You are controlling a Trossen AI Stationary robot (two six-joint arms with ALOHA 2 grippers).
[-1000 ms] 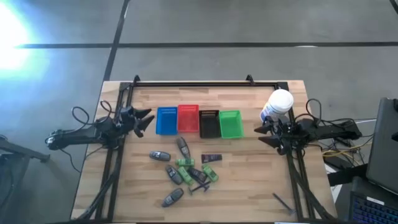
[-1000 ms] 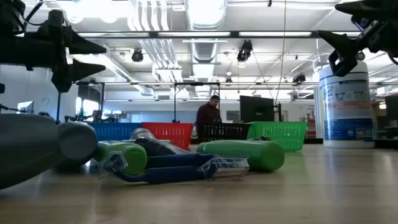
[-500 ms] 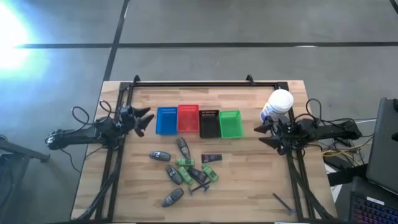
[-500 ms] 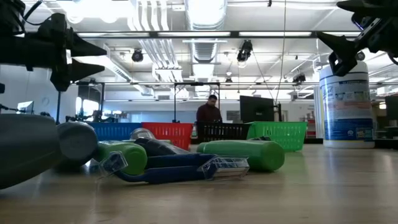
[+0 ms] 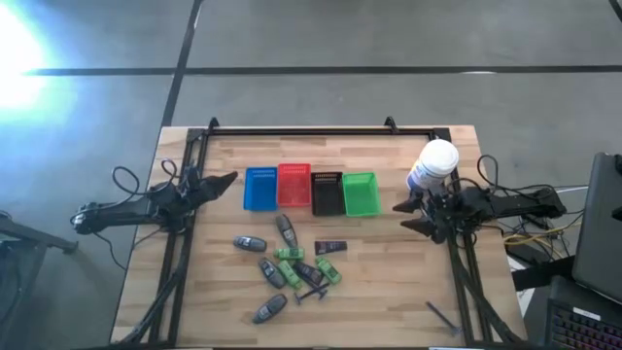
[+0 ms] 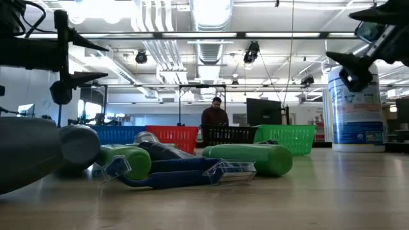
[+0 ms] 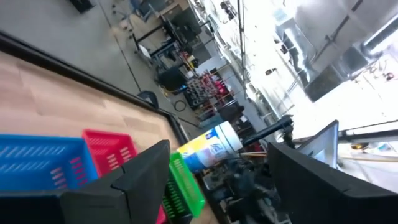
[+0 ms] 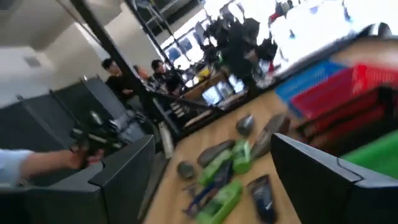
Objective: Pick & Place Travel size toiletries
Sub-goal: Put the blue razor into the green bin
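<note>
Grey and green toiletries (image 5: 292, 264) lie heaped midway between the arms; left gripper (image 5: 220, 182) and right gripper (image 5: 408, 215) both gape empty, about equally distant.

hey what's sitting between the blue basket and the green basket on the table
In the high view, the red basket and the black basket stand in a row between the blue basket and the green basket.

Strong white glare burns out the grey concrete floor (image 5: 58, 58) beyond the table's far left corner (high view); bright ceiling strip lights (image 6: 211, 13) wash the low view; the right wrist view is motion-blurred throughout
</note>
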